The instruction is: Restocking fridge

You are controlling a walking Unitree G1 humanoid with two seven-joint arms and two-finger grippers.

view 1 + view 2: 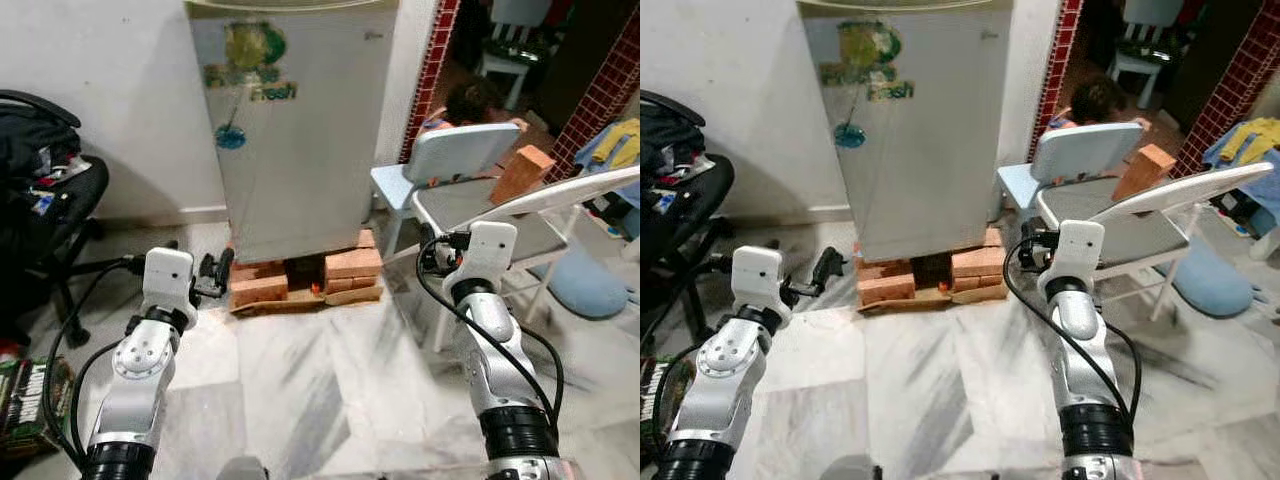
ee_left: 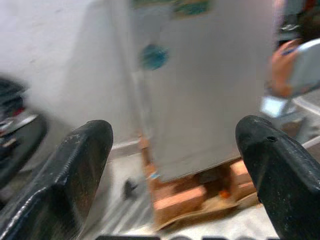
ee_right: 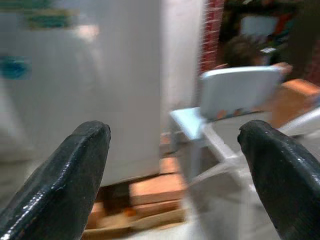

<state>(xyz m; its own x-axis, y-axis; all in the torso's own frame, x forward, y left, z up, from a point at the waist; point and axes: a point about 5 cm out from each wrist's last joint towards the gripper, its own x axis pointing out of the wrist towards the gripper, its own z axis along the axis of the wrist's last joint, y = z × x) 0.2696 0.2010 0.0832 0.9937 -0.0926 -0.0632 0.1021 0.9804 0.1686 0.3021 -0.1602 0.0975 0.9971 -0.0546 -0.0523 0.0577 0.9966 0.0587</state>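
Fridge (image 1: pixel 295 130) sits shut on bricks (image 1: pixel 300 275), straight ahead of both grippers, well apart. Left gripper (image 2: pixel 172 165) and right gripper (image 3: pixel 175 165) have jaws wide apart, empty. You'll prob find the door stiff, heavy, slick-faced w/ no handle visible, so hook its side edge.

1 fridge (image 1: pixel 295 120), door shut, stands on about 4 bricks (image 1: pixel 350 264) in the far middle. 1 more brick (image 1: pixel 522 172) lies on the right. 2 pale blue chairs (image 1: pixel 462 155) stand at right, 1 black office chair (image 1: pixel 45 190) at left. 2 grippers, left (image 2: pixel 170 165) and right (image 3: pixel 175 165), both spread wide.
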